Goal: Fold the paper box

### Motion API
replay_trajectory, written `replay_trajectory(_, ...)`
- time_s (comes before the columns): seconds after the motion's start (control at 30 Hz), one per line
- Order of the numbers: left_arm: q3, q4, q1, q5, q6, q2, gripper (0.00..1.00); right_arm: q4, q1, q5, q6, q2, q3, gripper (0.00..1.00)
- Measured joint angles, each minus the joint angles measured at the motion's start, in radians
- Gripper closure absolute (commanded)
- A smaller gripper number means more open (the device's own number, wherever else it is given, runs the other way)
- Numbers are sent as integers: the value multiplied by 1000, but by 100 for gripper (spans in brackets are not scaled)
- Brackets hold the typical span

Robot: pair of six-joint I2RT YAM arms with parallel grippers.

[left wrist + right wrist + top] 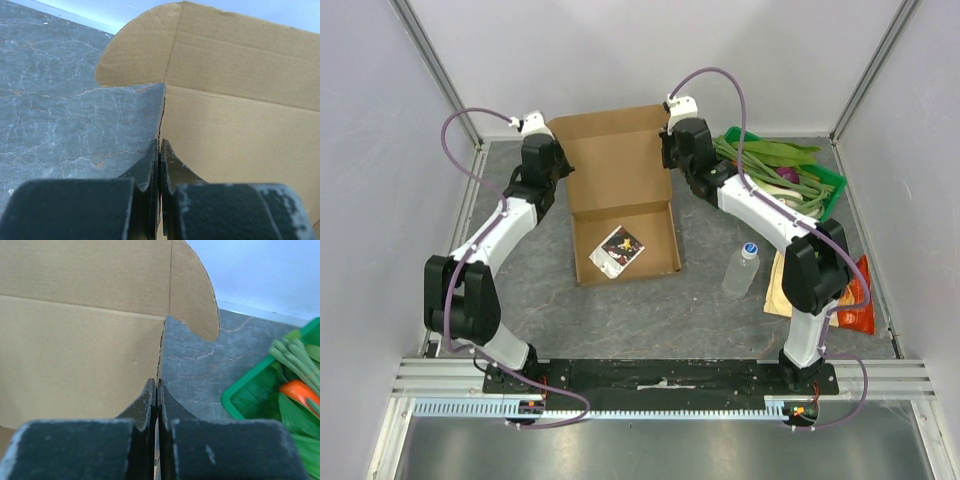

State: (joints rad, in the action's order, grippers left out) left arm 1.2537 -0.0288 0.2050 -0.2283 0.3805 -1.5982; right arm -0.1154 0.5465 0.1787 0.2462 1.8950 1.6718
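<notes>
The paper box [620,190] is a plain brown cardboard box with its base tray near and its lid panel raised at the far end. A small printed packet [617,250] lies inside the tray. My left gripper [558,165] is shut on the lid's left edge, seen edge-on between its fingers in the left wrist view [161,145]. My right gripper [667,150] is shut on the lid's right edge, also seen in the right wrist view [157,382]. Rounded lid tabs [135,55] [197,295] stick out beyond both grippers.
A green tray [825,195] of vegetables stands at the right, close to the right arm. A clear water bottle [741,270] stands right of the box. An orange snack bag [850,295] lies by the right arm's base. Grey table around.
</notes>
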Motion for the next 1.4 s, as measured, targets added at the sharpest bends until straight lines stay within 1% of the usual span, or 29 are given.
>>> replay_trajectory(0.1, -90, 110, 27, -49, 1, 40, 98, 118, 41, 112, -22, -46, -111, 100)
replay_trajectory(0.23, -193, 235, 47, -74, 4, 55, 98, 298, 92, 240, -53, -88, -274, 100)
replay_trajectory(0.4, -348, 417, 84, -111, 3, 95, 98, 516, 139, 350, -87, -132, -470, 100)
replay_trajectory(0.53, -456, 502, 125, -156, 3, 185, 98, 756, 180, 423, -130, -200, -651, 100)
replay_trajectory(0.63, -539, 565, 158, -183, 3, 253, 98, 903, 217, 461, -165, -242, -756, 100)
replay_trajectory(0.93, -751, 729, 229, -235, -8, 396, 98, 1196, 305, 541, -267, -273, -908, 100)
replay_trajectory(1.03, -777, 762, 246, -237, -35, 413, 98, 1273, 329, 566, -293, -283, -969, 100)
replay_trajectory(1.2, -818, 814, 286, -242, -105, 440, 98, 1350, 349, 584, -315, -291, -1042, 100)
replay_trajectory(1.3, -819, 846, 292, -254, -153, 433, 98, 1378, 352, 579, -334, -290, -1048, 100)
replay_trajectory(1.4, -815, 916, 295, -288, -209, 392, 98, 1396, 352, 562, -353, -274, -1038, 100)
